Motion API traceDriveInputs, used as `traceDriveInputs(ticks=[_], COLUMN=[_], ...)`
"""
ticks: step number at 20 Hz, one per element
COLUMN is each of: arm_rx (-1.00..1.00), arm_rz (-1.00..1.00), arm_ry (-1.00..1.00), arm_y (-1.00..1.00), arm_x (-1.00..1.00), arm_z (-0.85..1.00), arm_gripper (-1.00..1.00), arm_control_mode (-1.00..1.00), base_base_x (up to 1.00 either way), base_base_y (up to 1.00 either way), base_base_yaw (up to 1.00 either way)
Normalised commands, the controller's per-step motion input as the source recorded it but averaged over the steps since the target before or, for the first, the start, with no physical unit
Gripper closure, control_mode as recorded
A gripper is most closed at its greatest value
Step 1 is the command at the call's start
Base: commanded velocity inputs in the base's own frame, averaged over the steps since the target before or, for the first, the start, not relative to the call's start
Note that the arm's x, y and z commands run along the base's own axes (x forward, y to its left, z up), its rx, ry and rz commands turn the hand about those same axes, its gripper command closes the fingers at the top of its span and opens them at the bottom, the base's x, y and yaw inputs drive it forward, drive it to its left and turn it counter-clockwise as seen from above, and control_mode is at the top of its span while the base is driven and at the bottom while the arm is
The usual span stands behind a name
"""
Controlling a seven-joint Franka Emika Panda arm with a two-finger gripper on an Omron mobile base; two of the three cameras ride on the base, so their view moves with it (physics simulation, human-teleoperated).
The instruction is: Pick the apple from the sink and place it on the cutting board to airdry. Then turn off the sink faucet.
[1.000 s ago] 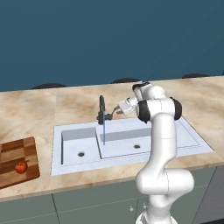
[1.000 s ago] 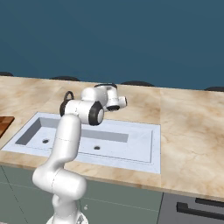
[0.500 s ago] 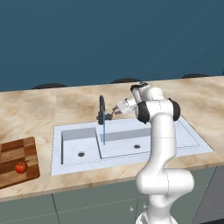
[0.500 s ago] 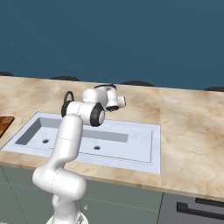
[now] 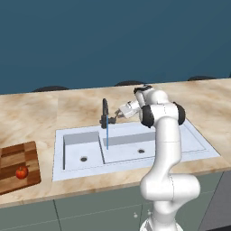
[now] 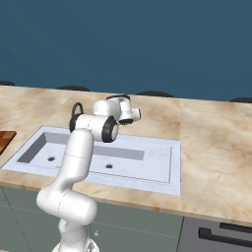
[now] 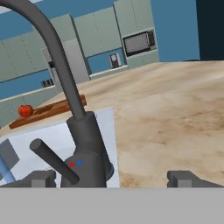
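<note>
The red apple (image 5: pixel 21 172) rests on the dark checkered cutting board (image 5: pixel 17 163) at the counter's left end; the hand view has the apple (image 7: pixel 25 110) on the board (image 7: pixel 50 110) far behind. The black faucet (image 5: pixel 105 114) stands behind the pale two-basin sink (image 5: pixel 198 143), and a thin blue water stream (image 5: pixel 107 136) runs from its spout. My gripper (image 5: pixel 117 114) is open, just right of the faucet at its base height. In the hand view the faucet body (image 7: pixel 87 144) and its side lever (image 7: pixel 53 160) sit close between my gripper's (image 7: pixel 114 179) spread fingertips (image 7: pixel 41 178).
Beige marble counter (image 5: pixel 207 101) runs all around the sink, with a dark blue wall behind. From the right base view the faucet (image 6: pixel 74 113) stands left of my arm, and a corner of the board (image 6: pixel 5 139) peeks in at the left edge.
The hand has crept slightly toward the faucet. Apple, board and water stream are as before.
</note>
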Motion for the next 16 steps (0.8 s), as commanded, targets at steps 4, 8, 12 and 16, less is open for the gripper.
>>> traceDriveInputs(ticks=[4, 8, 12, 16], arm_rx=[0.00, 0.00, 0.00, 0.00], arm_rz=[0.01, 0.03, 0.03, 0.02], arm_ry=[0.00, 0.00, 0.00, 0.00], arm_y=[0.37, 0.47, 0.48, 0.56], arm_x=[0.10, 0.09, 0.11, 0.17], arm_z=[0.09, 0.26, 0.37, 0.44], arm_gripper=[-1.00, -1.00, -1.00, -1.00], arm_control_mode=[-1.00, -1.00, -1.00, -1.00], base_base_x=[0.00, 0.00, 0.00, 0.00], base_base_y=[0.00, 0.00, 0.00, 0.00], base_base_yaw=[0.00, 0.00, 0.00, 0.00])
